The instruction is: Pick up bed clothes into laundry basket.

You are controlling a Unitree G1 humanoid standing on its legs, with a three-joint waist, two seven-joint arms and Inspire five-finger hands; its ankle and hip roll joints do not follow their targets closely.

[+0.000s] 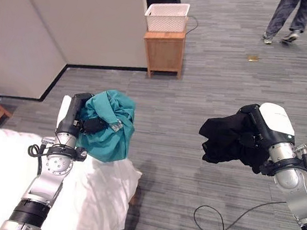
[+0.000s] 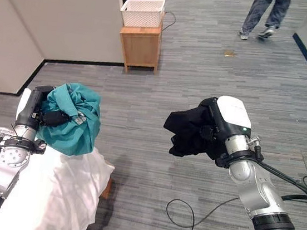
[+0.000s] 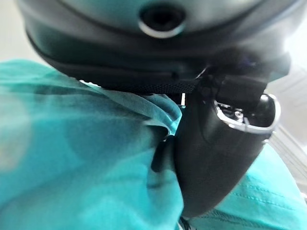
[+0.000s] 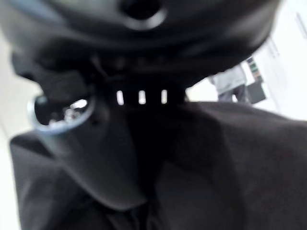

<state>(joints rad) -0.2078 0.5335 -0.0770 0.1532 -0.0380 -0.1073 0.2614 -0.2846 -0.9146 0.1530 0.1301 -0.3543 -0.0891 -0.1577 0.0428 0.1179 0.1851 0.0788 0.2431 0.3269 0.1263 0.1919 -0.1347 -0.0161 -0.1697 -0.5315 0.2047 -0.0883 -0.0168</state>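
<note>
Teal garment [image 1: 107, 123] is bunched in my left hand's [image 1: 85, 122] clamped fingers; my right hand [image 1: 254, 141] grips black clothing [image 1: 223, 139], basket [image 1: 166, 17] far

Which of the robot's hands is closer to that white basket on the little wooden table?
Left. The left hand, clutching the teal garment, is below and to the left of the white basket in the head views. The right hand, holding the black garment, sits well off to the basket's right.

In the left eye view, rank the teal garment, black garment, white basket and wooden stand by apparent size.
1. teal garment
2. black garment, close to the teal
3. wooden stand
4. white basket
The stand and basket sit farther away, so true sizes stay unsure.
</note>
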